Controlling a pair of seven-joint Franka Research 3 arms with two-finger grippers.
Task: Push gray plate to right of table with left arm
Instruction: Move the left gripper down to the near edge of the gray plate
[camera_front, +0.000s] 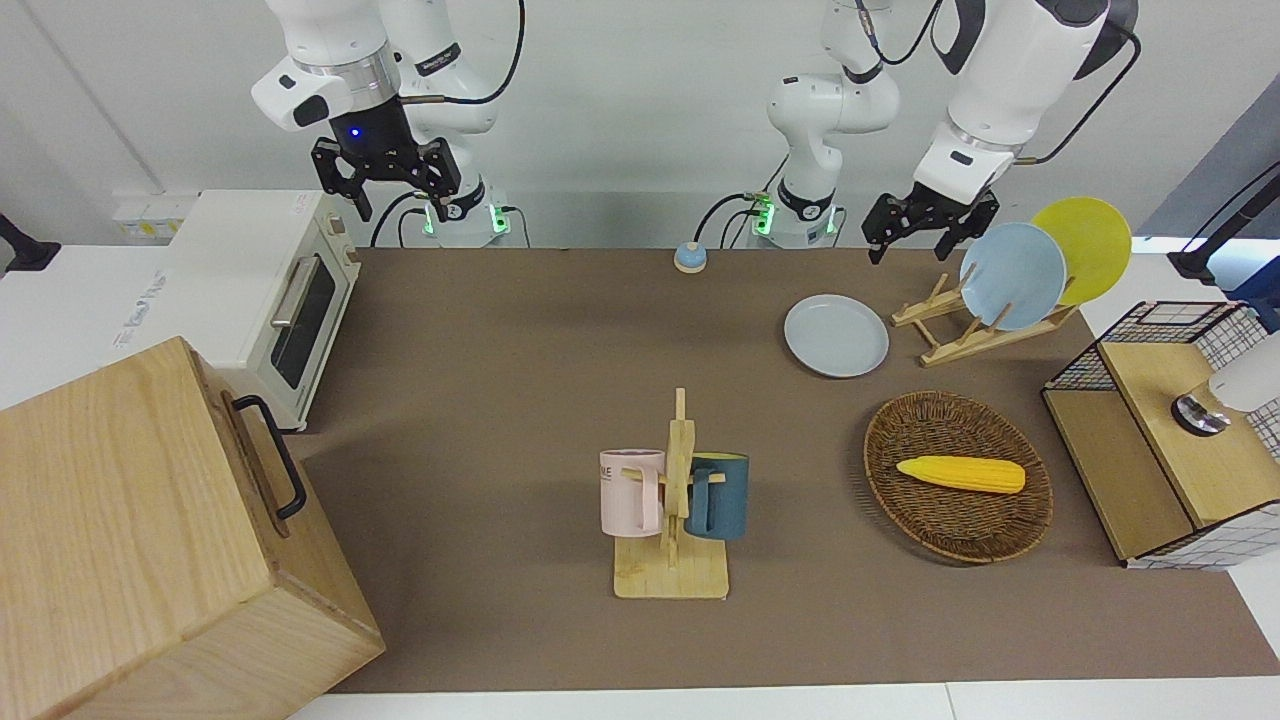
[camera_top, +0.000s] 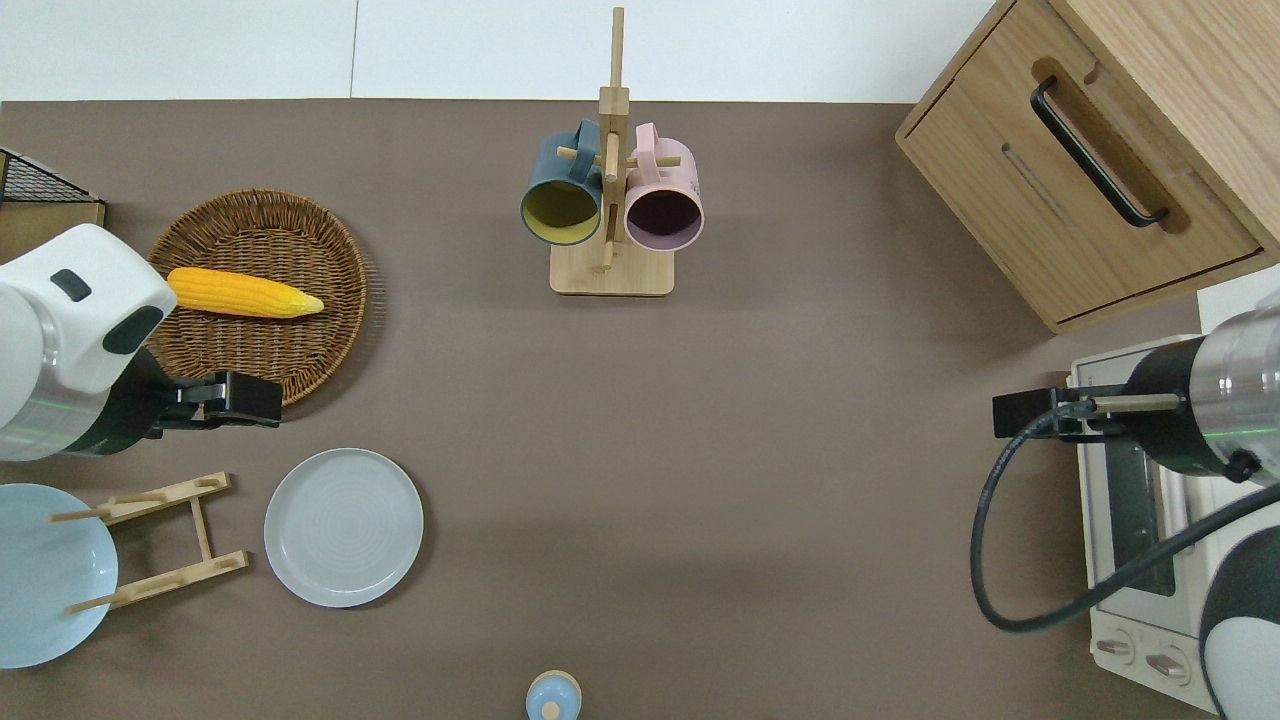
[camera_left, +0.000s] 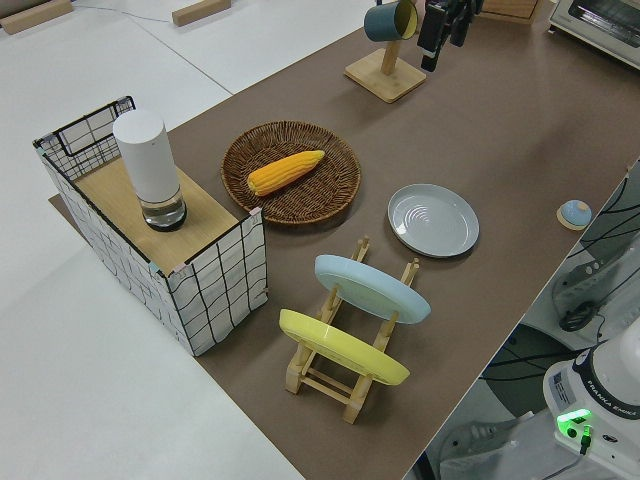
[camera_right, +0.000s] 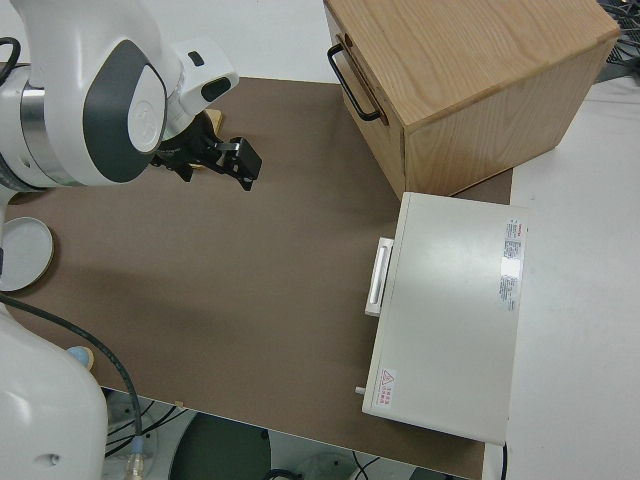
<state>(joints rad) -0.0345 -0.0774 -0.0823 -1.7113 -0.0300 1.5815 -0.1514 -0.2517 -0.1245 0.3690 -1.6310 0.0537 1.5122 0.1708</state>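
We found the round pale gray-blue plate (camera_top: 343, 527) lying flat on the matte brown table (camera_top: 700, 450), beside the wooden plate rack (camera_top: 160, 540). The left arm's black gripper (camera_top: 232, 398) hung spread-fingered, empty, over the wicker basket's (camera_top: 290, 340) rim. Right arm parked.

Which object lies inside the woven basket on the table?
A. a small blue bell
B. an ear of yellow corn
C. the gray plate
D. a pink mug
B: the ear of yellow corn lies in the woven basket, while the gray plate lies flat on the table, nearer to the robots than the basket.
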